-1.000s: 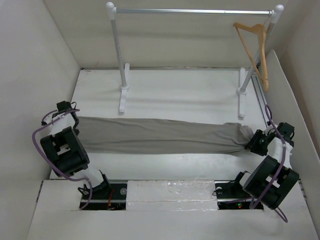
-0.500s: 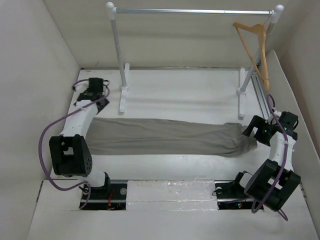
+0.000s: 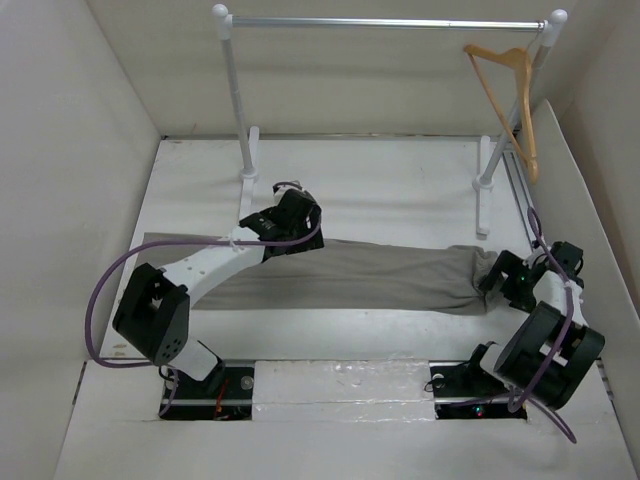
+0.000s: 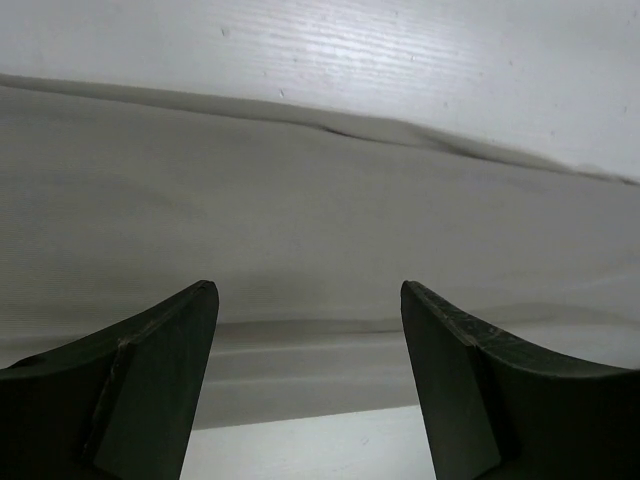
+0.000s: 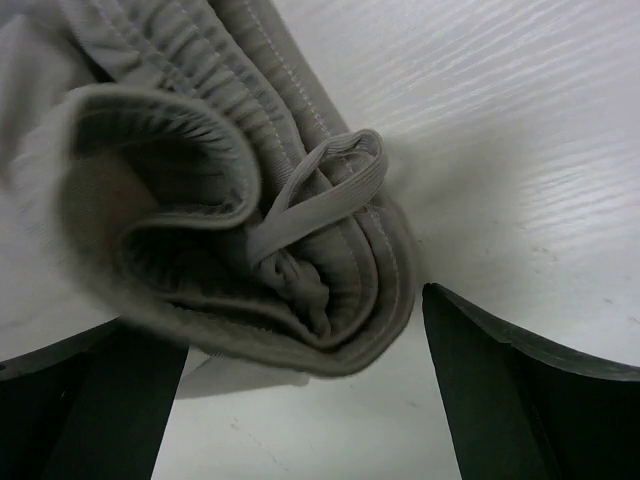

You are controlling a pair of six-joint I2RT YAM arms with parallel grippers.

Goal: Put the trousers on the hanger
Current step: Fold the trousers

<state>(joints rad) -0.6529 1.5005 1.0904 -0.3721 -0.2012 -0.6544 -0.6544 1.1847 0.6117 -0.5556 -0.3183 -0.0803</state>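
Hidden under the left arm [image 3: 200,268]: a stretch of the trousers [image 3: 390,275] along their left half. Cut off in both wrist views: everything of each pincer but two dark fingertips [image 4: 150,380]. Too small to judge from above: either jaw gap.

Left arm reaching far forward and to the right from its base, forearm lying across the cloth. Left pincer [image 4: 310,290] hovering over the trousers near their far edge, jaws wide, only flat cloth below the gap. Right arm [image 3: 550,345] folded close to its base. Right pincer [image 5: 280,308] pointing left at the bunched waistband [image 5: 230,150], jaws spread wide, one finger on either side of the folded elastic and its cord loop [image 5: 330,175], with no pinch on it.

One pair of trousers, stretched left to right across the desk [image 3: 380,170], waist at the right end. One wooden hanger [image 3: 512,100], hooked at the right end of one silver rail [image 3: 390,22], well apart from the trousers. Two white posts [image 3: 240,120]. Two arms.
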